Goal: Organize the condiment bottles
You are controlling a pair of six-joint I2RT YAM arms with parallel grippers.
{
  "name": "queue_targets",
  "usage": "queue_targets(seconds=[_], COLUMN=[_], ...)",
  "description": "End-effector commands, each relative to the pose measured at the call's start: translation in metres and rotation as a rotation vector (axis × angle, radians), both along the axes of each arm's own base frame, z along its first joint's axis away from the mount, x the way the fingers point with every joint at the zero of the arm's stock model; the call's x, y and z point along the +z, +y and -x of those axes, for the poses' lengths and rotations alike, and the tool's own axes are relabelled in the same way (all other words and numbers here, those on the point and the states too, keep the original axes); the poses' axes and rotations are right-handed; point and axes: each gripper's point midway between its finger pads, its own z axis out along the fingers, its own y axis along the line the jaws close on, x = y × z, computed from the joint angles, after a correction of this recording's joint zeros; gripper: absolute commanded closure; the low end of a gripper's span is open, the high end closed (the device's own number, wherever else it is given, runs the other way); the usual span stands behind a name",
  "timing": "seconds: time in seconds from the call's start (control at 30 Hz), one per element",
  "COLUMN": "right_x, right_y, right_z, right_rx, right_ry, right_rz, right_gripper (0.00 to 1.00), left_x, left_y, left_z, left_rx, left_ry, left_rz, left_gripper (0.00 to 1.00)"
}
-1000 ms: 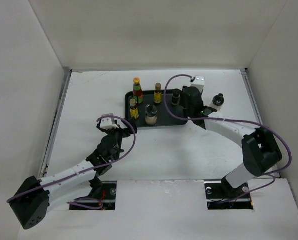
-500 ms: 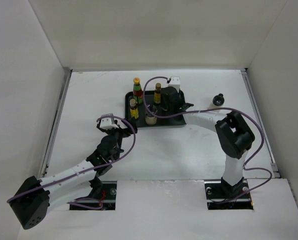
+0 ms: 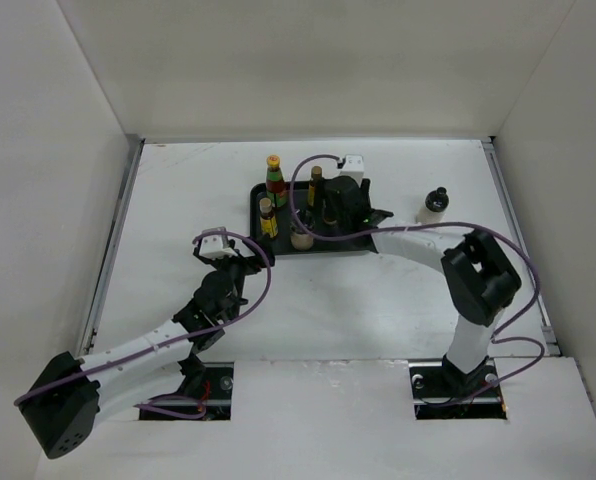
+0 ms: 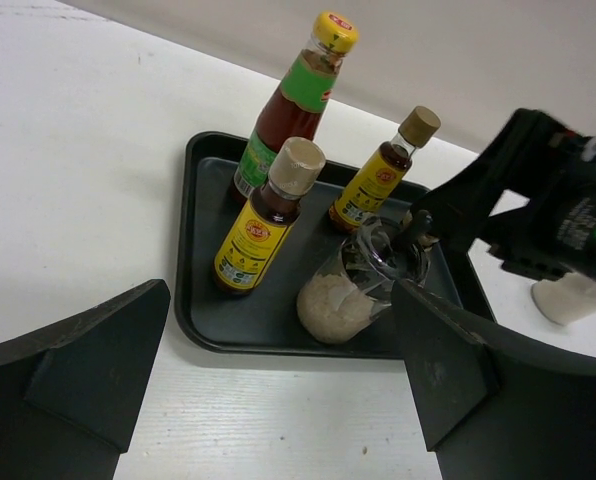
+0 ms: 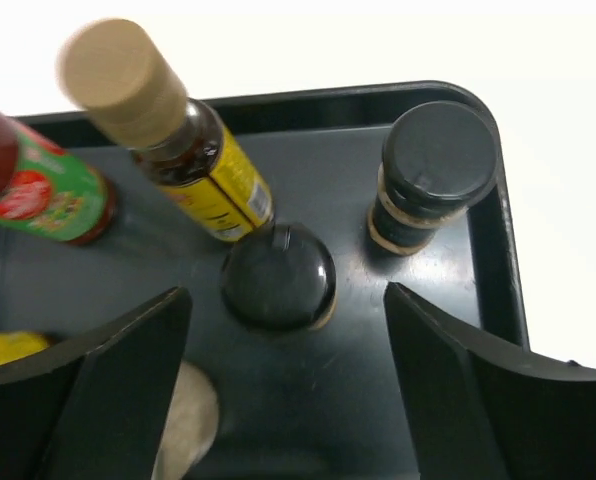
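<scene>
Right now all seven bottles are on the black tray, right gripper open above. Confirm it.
Wrong: six are. The top external view shows one dark-capped bottle on the table, right of the tray. The right gripper is open above the tray.

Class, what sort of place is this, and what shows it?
Probably a robot test bench, not a kitchen: plain white walls around a white table, two robot arms at its edge, condiment bottles on a tray.

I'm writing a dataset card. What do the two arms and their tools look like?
The left arm and right arm have white links and black joint housings, each trailed by a purple cable and carrying a white camera block. The left tool and right tool have matte black wedge fingers.
</scene>
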Motion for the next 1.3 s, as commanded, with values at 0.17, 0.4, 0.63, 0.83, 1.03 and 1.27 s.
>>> queue_targets(seconds=[0.17, 0.4, 0.63, 0.83, 1.03, 1.27], right_x=[0.097, 0.078, 0.05, 0.024, 0.005, -0.007], right_y=[-0.041, -0.203, -0.245, -0.269, -0.27, -0.27], right_z=[0.038, 0.047, 0.033, 0.016, -0.01, -0.023], right_rx=[-0.035, -0.419, -0.508, -0.56, -0.528, -0.538], right_ry=[-0.157, -0.14, -0.046, 0.004, 0.022, 0.006], right_rz=[-0.157, -0.029, 0.03, 0.023, -0.009, -0.018], right_gripper=[0.03, 0.0, 0.0, 0.0, 0.0, 0.27], left_x=[0.019, 0.02, 0.017, 0.015, 0.011, 0.011], left_y=[0.004, 0.004, 0.0, -0.003, -0.009, -0.008], left_z=[0.001, 0.0, -0.001, 0.0, -0.001, 0.0], left_rx=[0.009, 0.008, -0.005, -0.014, -0.026, -0.023], left_ry=[-0.056, -0.057, -0.045, -0.042, -0.03, -0.034], left_rz=[0.058, 0.05, 0.034, 0.029, 0.017, 0.022], left_gripper=[0.04, 0.04, 0.04, 0.04, 0.04, 0.04])
